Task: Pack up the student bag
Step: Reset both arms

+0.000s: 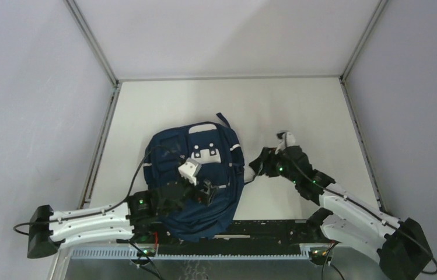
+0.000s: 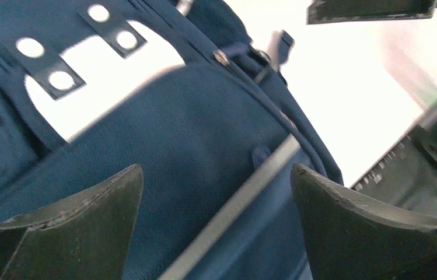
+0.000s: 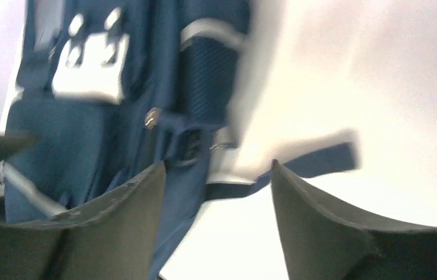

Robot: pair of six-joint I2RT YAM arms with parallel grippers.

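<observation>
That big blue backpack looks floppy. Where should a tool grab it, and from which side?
Probably the dark side strap trailing off the student bag onto the table. It is thin and flat, so it fits between open jaws, while the body is too bulky. Come from the right, where the right tool hovers open near it.

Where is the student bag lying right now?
In the top view the student bag lies on the table, left of centre toward the near edge; the left gripper is over it, the right gripper beside its right edge.
</observation>
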